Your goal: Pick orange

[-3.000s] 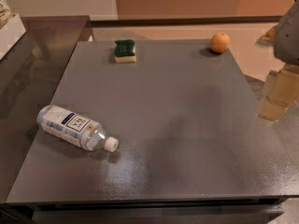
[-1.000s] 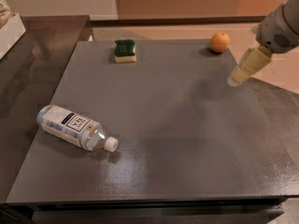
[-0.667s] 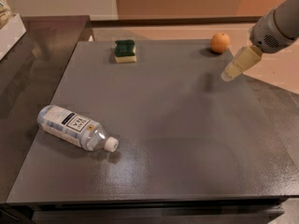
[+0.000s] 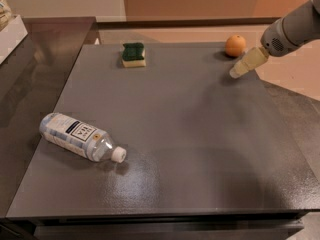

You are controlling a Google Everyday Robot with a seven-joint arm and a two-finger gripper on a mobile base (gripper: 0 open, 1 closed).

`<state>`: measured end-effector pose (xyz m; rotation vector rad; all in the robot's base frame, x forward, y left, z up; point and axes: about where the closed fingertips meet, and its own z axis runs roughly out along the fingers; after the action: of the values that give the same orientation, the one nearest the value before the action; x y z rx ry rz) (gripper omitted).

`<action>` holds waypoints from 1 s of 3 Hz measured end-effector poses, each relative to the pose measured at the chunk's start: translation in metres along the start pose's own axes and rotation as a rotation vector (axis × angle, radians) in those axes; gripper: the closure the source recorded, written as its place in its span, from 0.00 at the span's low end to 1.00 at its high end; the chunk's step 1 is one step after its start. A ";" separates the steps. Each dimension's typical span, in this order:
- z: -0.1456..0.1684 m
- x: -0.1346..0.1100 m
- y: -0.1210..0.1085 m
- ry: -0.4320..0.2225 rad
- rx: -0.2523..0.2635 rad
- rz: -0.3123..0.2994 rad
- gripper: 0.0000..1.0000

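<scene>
The orange (image 4: 235,45) is a small round fruit at the far right corner of the dark grey table (image 4: 165,134). My gripper (image 4: 240,68) comes in from the upper right on a grey arm. Its pale tip hangs over the table's right side, just right of and nearer than the orange, apart from it.
A green-topped sponge (image 4: 133,54) lies at the far middle-left. A clear plastic water bottle (image 4: 80,136) with a white cap lies on its side at the near left. A darker counter (image 4: 35,64) adjoins the left; the table's right edge runs just past the gripper.
The gripper has moved from the right side of the table up and leftward toward the orange. The orange, sponge and bottle have stayed put.
</scene>
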<state>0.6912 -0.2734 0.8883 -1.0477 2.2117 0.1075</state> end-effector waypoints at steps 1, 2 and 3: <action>0.017 -0.004 -0.025 -0.035 0.016 0.048 0.00; 0.032 -0.015 -0.044 -0.076 0.026 0.072 0.00; 0.056 -0.027 -0.057 -0.134 0.019 0.110 0.00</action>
<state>0.7746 -0.2750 0.8738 -0.8829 2.1435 0.1992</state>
